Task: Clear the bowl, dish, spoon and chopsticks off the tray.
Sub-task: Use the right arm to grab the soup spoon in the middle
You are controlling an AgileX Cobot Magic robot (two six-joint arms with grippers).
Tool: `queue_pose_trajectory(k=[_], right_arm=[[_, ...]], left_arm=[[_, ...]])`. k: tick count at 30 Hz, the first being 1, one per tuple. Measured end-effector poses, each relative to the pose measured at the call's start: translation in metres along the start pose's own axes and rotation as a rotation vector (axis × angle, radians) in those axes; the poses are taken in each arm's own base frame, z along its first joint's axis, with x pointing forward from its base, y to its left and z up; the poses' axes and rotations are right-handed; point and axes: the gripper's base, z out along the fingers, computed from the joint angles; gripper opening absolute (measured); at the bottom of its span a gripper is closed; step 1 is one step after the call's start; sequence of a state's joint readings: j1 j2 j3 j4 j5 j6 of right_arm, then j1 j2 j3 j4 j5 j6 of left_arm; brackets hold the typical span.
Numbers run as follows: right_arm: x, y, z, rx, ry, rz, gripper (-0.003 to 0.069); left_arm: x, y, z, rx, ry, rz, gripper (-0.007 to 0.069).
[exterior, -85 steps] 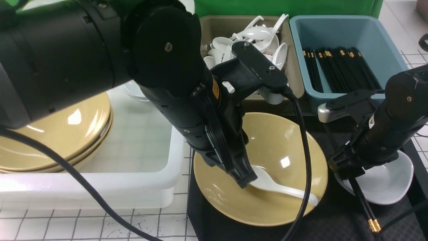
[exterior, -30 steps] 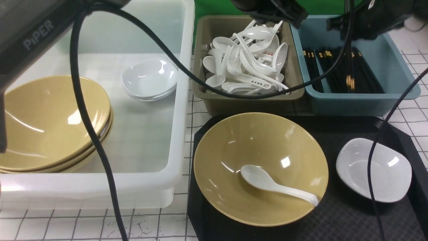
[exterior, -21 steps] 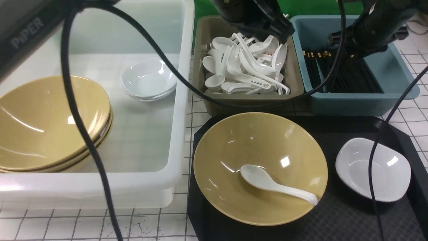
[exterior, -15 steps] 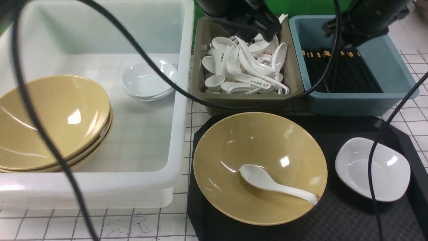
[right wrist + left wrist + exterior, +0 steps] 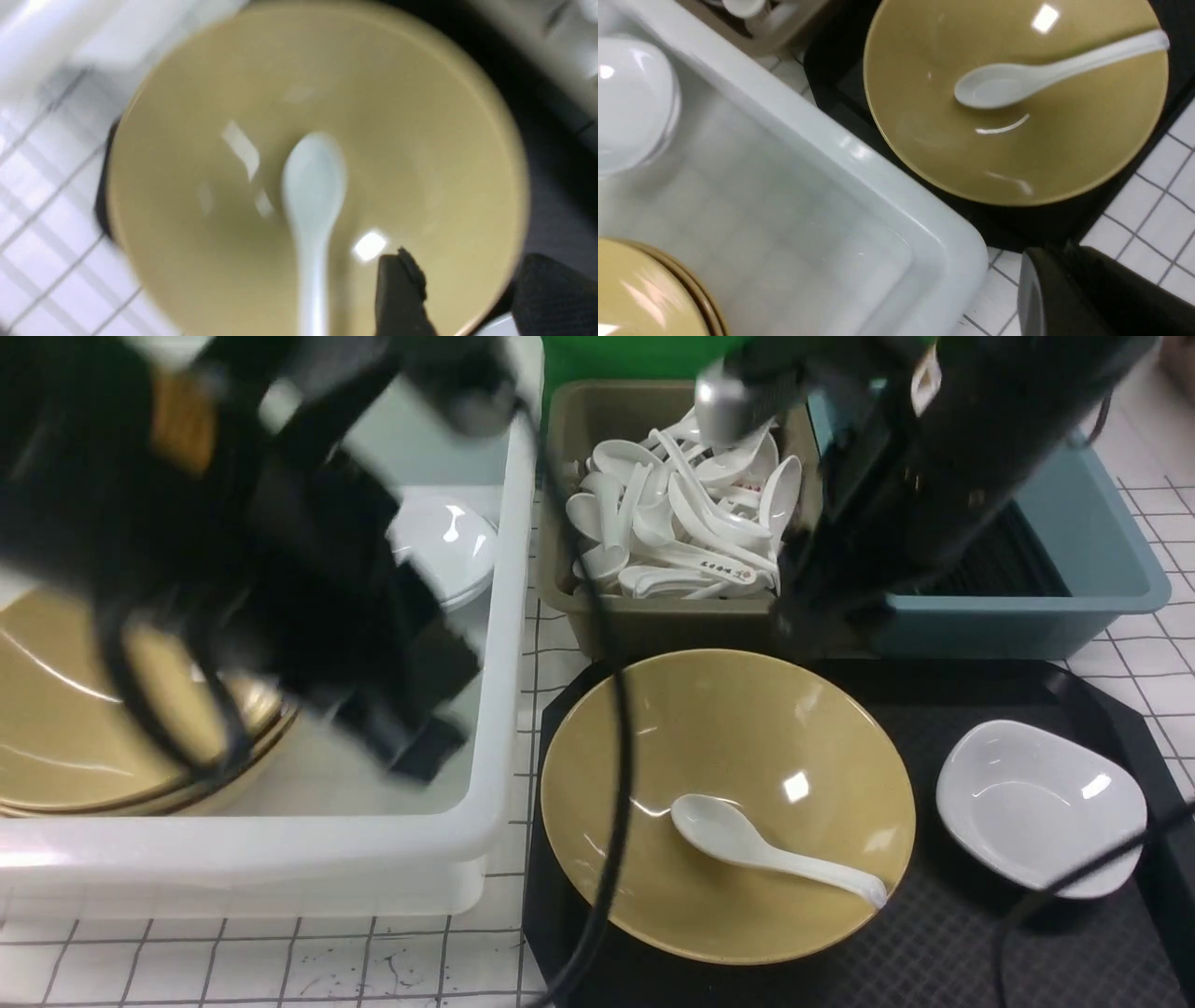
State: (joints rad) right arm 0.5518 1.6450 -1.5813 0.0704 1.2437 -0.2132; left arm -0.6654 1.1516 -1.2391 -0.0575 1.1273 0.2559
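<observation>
Front view: the spoon (image 5: 747, 845) lies in the bowl (image 5: 728, 737) on the tray (image 5: 934, 952), the dish (image 5: 1041, 807) beside the bowl, so I judge the spoon is the step in hand

Left wrist: my left gripper (image 5: 1064, 280) is clenched on nothing, near the white tub (image 5: 878, 158)

Right wrist: my right gripper (image 5: 467, 280) hangs parted and empty above the spoon's handle; next it must drop and pinch that thin handle
</observation>
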Motion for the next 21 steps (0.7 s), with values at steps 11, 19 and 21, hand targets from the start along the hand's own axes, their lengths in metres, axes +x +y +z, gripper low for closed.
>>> queue_pose_trajectory(k=[11, 19, 21], right_arm=[[0.032, 0.022, 0.072, -0.059, 0.259, -0.032, 0.0470], [0.027, 0.020, 0.110, -0.072, 0.328, -0.052, 0.0556], [0.027, 0.019, 0.117, -0.076, 0.343, -0.057, 0.0556]], left_arm=[[0.054, -0.018, 0.030, 0.060, -0.071, -0.071, -0.0013], [0.058, -0.019, 0.043, 0.060, -0.116, -0.098, -0.0013], [0.057, -0.018, 0.043, 0.057, -0.124, -0.098, -0.0013]])
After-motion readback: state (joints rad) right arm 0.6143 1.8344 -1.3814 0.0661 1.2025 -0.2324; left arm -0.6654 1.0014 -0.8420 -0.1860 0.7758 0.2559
